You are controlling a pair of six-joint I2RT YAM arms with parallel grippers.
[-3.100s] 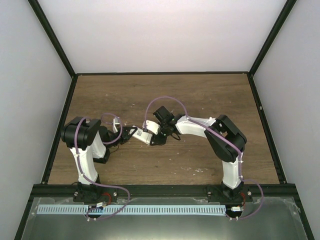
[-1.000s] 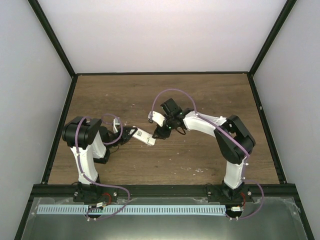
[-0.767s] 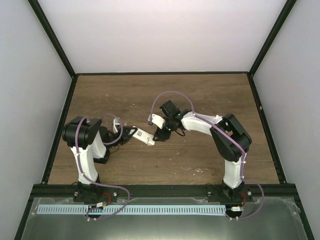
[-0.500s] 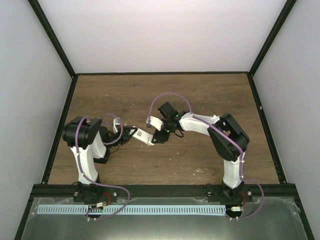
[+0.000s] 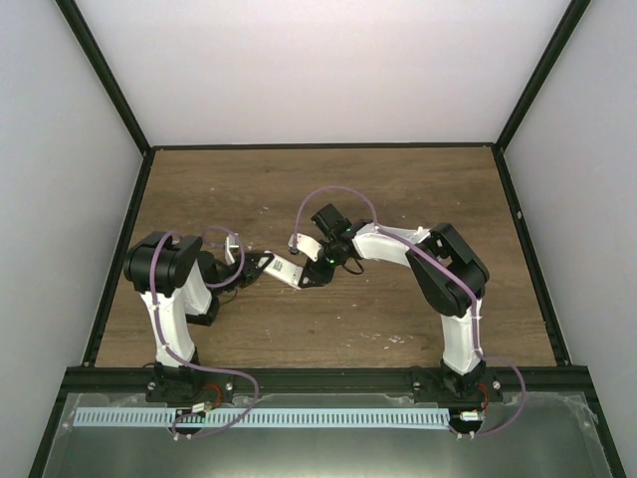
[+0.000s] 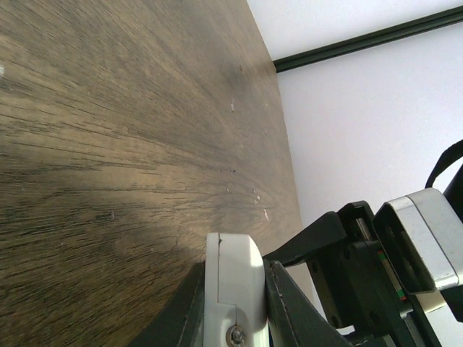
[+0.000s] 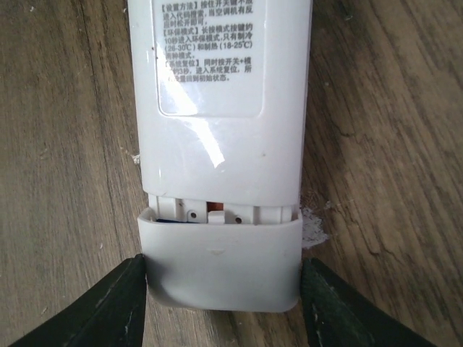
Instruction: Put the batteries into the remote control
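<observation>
Evidently you are at the closing step. Near the middle of the wooden table (image 5: 398,199), your left gripper (image 5: 261,267) is clamped on one end of the remote control (image 7: 221,94), which lies label side toward the right wrist camera. Your right gripper (image 7: 223,278) has its fingers (image 7: 119,307) pressed against both sides of the pale cover (image 7: 221,253). The cover sits at the remote's other end, not yet home, with a narrow gap between it and the body.

Next, I judge, you need a straight push along the remote's length. Keep the cover level while the left side braces, since any tilt could jam it.

Through that gap the battery compartment (image 7: 217,212) shows a blue sliver at one side, likely one of the batteries (image 7: 168,215), and a coppery contact (image 7: 215,211). Whether both cells are seated you cannot tell.
</observation>
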